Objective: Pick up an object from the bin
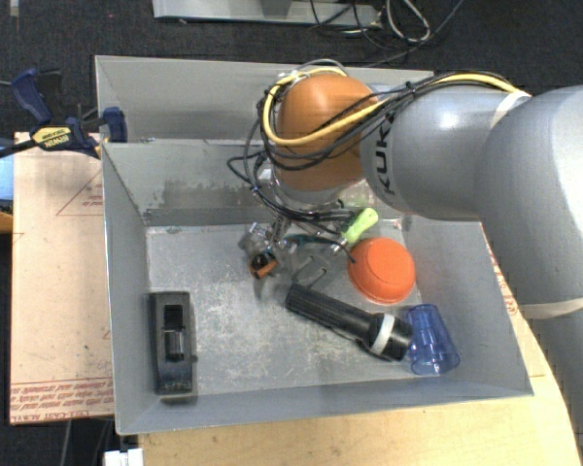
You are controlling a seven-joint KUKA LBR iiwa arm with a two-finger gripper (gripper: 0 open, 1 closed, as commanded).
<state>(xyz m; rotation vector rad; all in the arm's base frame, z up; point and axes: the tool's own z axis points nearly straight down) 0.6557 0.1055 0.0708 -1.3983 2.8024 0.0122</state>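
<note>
Gripper (277,249) parked low over the back-middle of the grey bin (126,289), under the orange wrist cover (316,129).
How far it's spread can't be made out tbh, the tip is buried in cables. A black cylinder (335,314) with a white band is laid just in front, with a blue see-through piece (433,341) at its end. An orange dome (381,268) and a green marker (360,225) are sat to the right, and a black boxy tool (172,343) is left well apart, front-left.
</note>
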